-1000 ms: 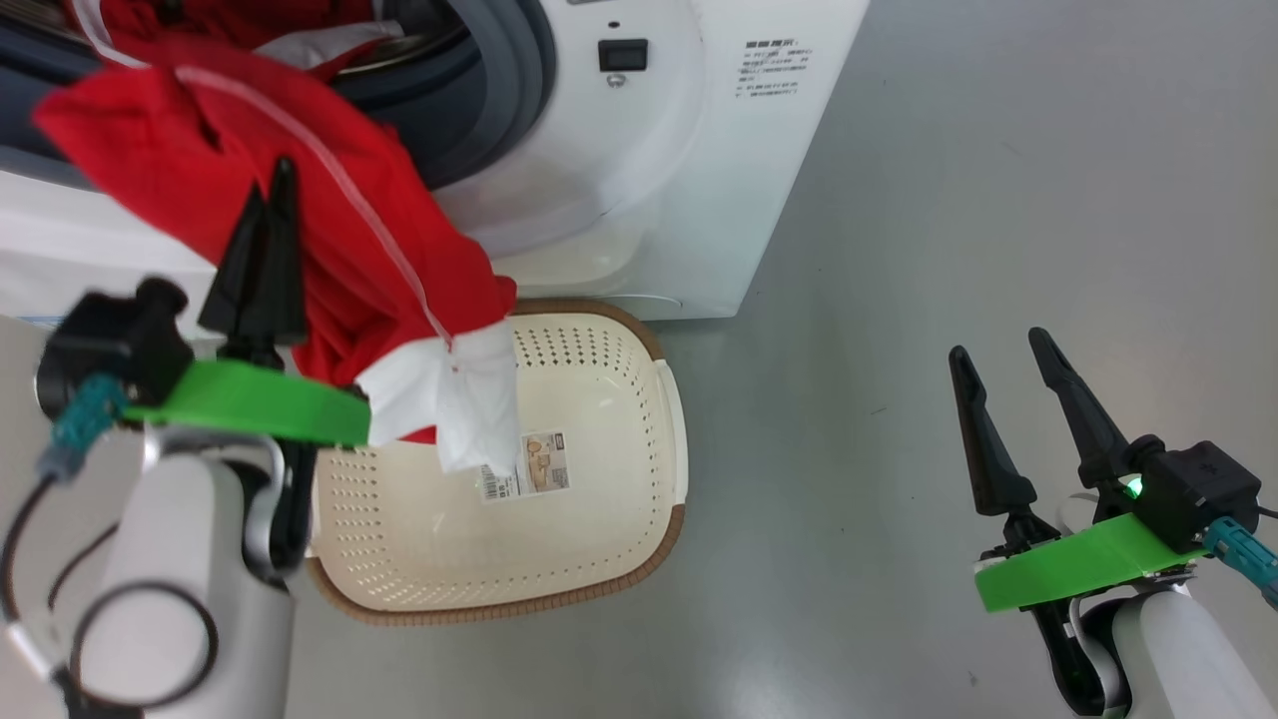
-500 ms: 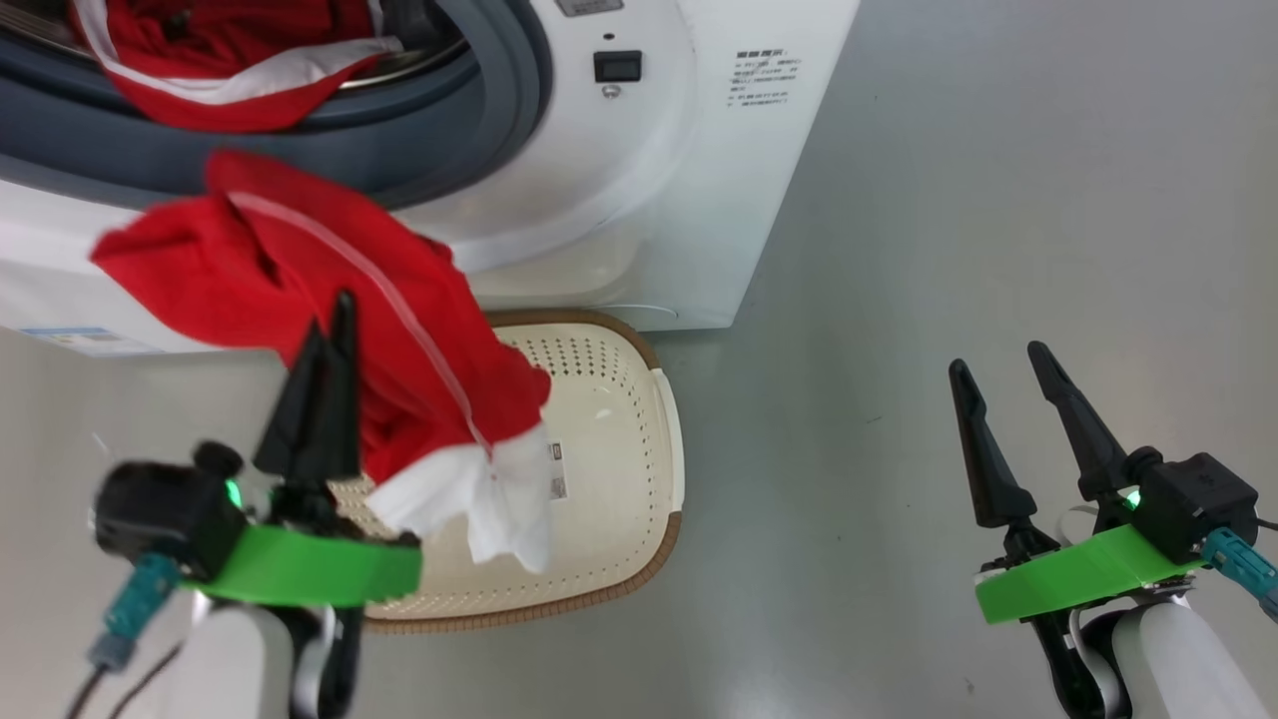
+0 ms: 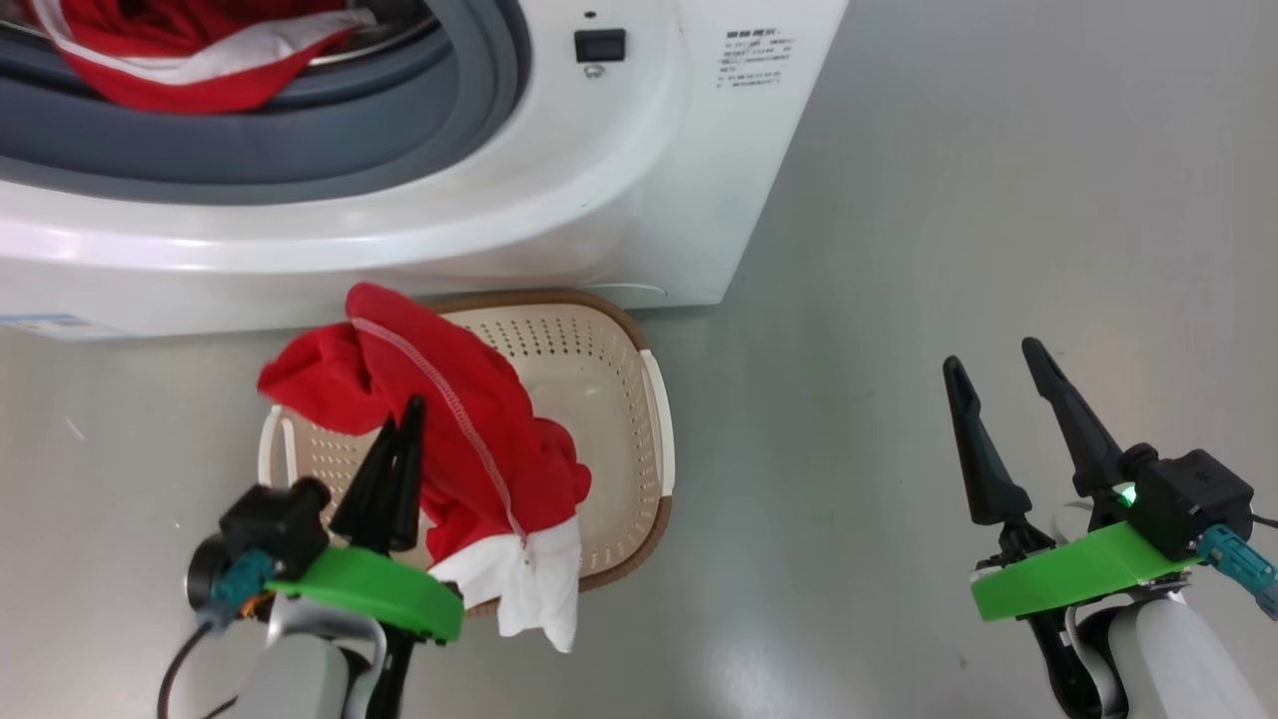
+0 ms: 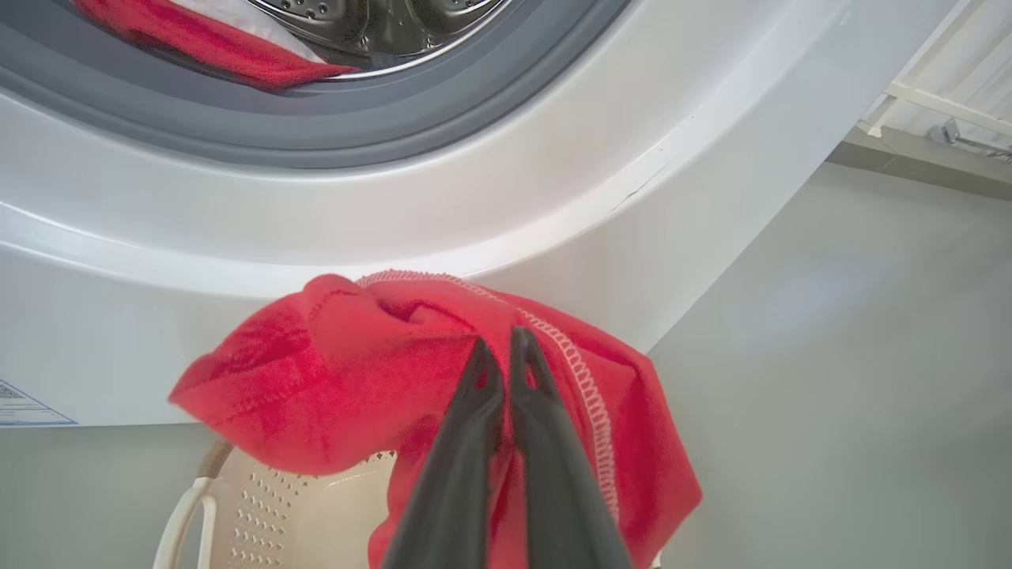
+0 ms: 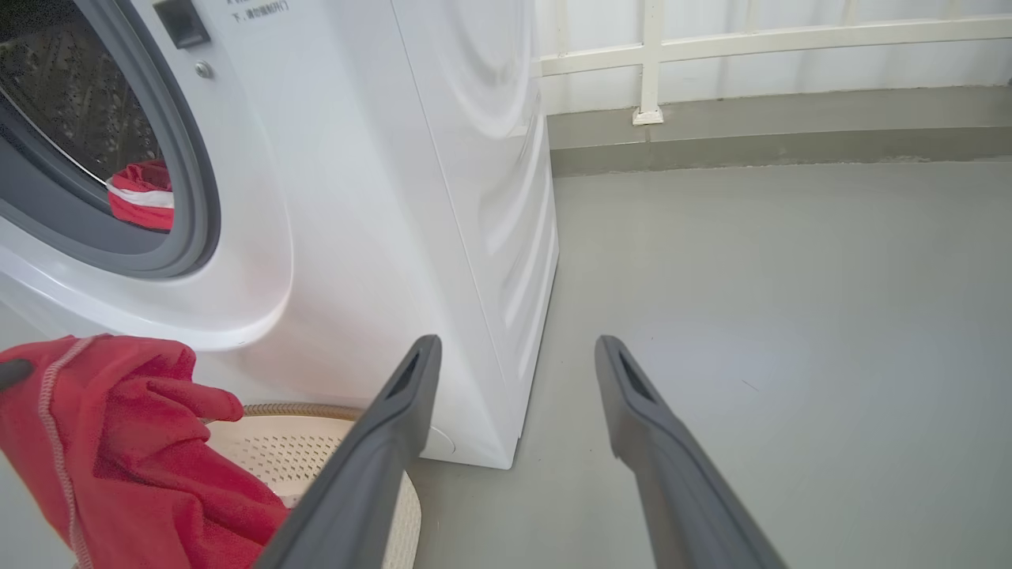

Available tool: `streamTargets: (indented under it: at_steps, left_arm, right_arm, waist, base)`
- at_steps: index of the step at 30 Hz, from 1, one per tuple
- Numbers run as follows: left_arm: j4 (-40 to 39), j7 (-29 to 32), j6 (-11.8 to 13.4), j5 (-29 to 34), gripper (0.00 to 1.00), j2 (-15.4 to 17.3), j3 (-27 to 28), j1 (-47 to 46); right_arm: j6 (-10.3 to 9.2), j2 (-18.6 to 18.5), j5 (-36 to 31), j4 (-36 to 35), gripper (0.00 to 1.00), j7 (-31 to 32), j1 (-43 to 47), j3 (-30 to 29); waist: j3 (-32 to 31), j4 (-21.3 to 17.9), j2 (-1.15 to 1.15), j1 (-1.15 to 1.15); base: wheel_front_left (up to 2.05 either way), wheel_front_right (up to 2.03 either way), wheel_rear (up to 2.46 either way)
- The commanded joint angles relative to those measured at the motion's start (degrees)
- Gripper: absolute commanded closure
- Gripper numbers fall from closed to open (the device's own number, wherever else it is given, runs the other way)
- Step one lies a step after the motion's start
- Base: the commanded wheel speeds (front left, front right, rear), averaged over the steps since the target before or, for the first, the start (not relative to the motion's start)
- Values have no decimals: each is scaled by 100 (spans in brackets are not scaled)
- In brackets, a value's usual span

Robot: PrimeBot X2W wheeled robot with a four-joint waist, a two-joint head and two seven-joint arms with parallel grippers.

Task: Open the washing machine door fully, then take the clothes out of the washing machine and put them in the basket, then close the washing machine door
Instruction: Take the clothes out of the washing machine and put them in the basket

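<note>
Head view puts your left gripper (image 3: 402,421) low on the left, its 2 fingers pinched together on a fold of the red garment (image 3: 469,429), which drapes from them above the basket (image 3: 599,389). The left wrist view confirms the clench: both dark fingers meet on the cloth with no gap. Your right gripper (image 3: 990,353) hangs well apart to the right over bare floor (image 3: 899,250), spread wide and empty, so the left arm is plainly the nearer one for the drop.

The relation that matters: the basket sits on the floor just in front of the washing machine (image 3: 639,180), beyond and slightly right of the left gripper, beneath the garment. The garment's long axis runs from a bunched red end near the machine back toward you, ending in the white cuff (image 3: 539,589). That cuff points at you and, seen from the head, hangs past the basket's near rim; whether it touches the rim you cannot tell.

Judging from this, releasing now could leave the cuff trailing outside, so carry the gripper a little toward the machine before letting go. 1 more red-and-white garment (image 3: 170,60) lies in the drum behind the grey gasket (image 3: 300,150), waiting for the next reach.
</note>
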Motion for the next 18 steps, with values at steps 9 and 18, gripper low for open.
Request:
streamTargets:
  at_steps: [9, 18]
  left_arm:
    - [1571, -47, -101, 54, 100, 69, 147, -904]
    - [3136, -47, -160, 151, 100, 70, 183, -1752]
  right_arm:
    - [36, 17, 39, -212, 0, -37, -247, 152]
    - [36, 61, 46, -240, 0, -37, -523, 257]
  waist:
    - [477, -145, 0, 0]
    - [893, -361, 0, 0]
  base:
    - [0, 0, 0]
    - [0, 0, 0]
